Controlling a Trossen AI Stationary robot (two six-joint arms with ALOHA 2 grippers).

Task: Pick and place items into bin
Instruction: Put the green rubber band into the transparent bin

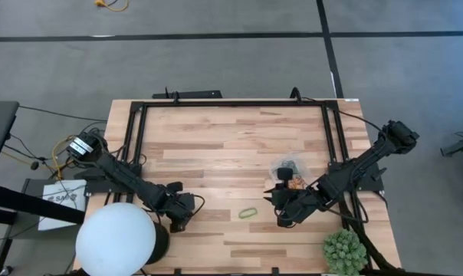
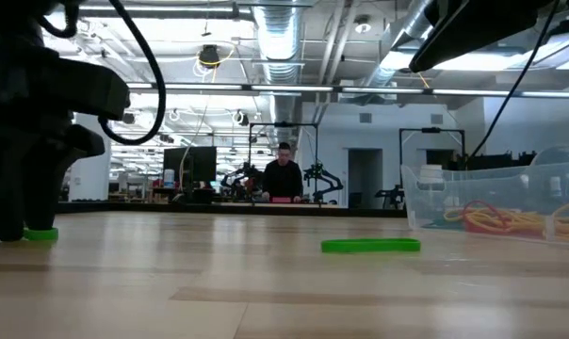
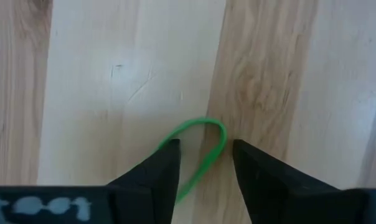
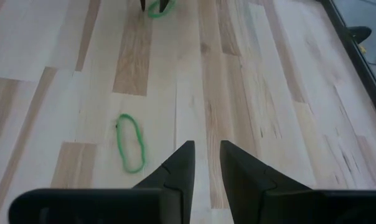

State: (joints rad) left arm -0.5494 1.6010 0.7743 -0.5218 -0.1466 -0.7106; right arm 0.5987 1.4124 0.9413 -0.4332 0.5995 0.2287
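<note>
Straddling a green band (image 3: 200, 149), my left hand (image 3: 203, 163) stands wide, empty; band is limp, flat: I have yet to pinch one strand against worktop (image 3: 113, 74).

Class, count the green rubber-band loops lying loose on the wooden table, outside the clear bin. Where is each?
2. One thin green rubber-band loop lies mid-table, between the arms. Another green loop lies between the left end effector's open fingers. Others may be hidden under the arms.

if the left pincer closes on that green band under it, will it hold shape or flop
Likely flop: the green band is a thin loop lying flat on the table. It looks very light. The left pincer, open astride one strand, could let it slip or stretch.
</note>
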